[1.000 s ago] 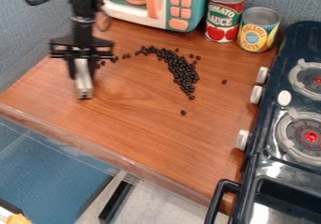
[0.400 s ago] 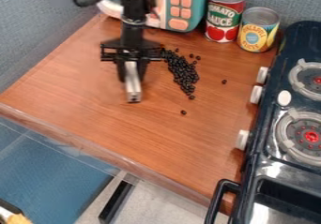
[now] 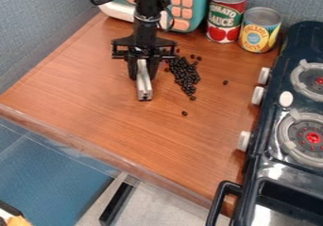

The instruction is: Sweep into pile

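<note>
- Wooden countertop (image 3: 95,121): is bearing dark beans (image 3: 185,77), mostly clustered.
- Gripper (image 3: 142,73): is clamping a silver bar (image 3: 144,87) beside them, closed to its width.

a brown counter (image 3: 95,107) carries dark beads (image 3: 185,74), two cans (image 3: 225,17), a microwave (image 3: 199,6).

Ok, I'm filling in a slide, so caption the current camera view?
Pincer beside a loose pile of dark beans on a wooden counter.

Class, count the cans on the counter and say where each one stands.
2: the red-labelled can beside the toy microwave, and the yellow-and-blue-labelled can between it and the stove.
</note>
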Robot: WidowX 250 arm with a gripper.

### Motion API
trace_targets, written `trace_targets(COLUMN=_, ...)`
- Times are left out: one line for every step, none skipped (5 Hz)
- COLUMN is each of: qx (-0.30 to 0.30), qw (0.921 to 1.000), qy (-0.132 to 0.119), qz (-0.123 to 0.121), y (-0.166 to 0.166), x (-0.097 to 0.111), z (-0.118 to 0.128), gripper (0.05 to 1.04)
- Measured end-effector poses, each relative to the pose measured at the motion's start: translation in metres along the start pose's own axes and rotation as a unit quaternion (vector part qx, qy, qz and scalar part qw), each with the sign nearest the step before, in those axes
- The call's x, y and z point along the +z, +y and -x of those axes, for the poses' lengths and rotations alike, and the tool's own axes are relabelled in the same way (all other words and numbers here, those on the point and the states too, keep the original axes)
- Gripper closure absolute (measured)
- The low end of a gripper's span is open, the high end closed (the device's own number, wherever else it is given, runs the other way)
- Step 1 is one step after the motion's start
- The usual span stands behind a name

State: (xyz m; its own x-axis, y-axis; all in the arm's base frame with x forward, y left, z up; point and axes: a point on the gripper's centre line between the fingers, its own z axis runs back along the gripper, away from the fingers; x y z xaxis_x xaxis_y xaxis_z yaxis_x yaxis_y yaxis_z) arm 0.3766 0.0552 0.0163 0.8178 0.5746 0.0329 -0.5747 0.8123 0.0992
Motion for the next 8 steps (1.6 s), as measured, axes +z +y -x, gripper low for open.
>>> trace_targets(qx=0.005, qw=1.0000, qy=-0.001, qz=0.003, y=-0.004, x=0.000, z=-0.006, gripper=0.712)
trace_targets(qx=0.006, qw=1.0000, qy=0.001, qz=0.005, y=-0.005, x=0.000, z=-0.006, gripper=0.712)
trace_targets(qx=0.002, qw=0.9999, qy=0.004, qz=0.015, y=-0.004, x=0.002, z=-0.001, gripper=0.712)
trace_targets(qx=0.004, qw=0.9990, qy=-0.008, qz=0.044, y=0.003, x=0.032, z=0.005, gripper=0.712)
trace_targets(qx=0.019, qw=0.9972, qy=-0.031, qz=0.066, y=0.024, x=0.059, z=0.006, gripper=0.712)
trace_targets(qx=0.028, qw=0.9952, qy=-0.057, qz=0.074, y=0.048, x=0.078, z=0.011, gripper=0.712)
trace_targets(qx=0.021, qw=0.9974, qy=-0.053, qz=0.045, y=0.067, x=0.060, z=0.020, gripper=0.712)
trace_targets(qx=0.021, qw=0.9986, qy=-0.042, qz=0.025, y=0.086, x=0.038, z=0.021, gripper=0.712)
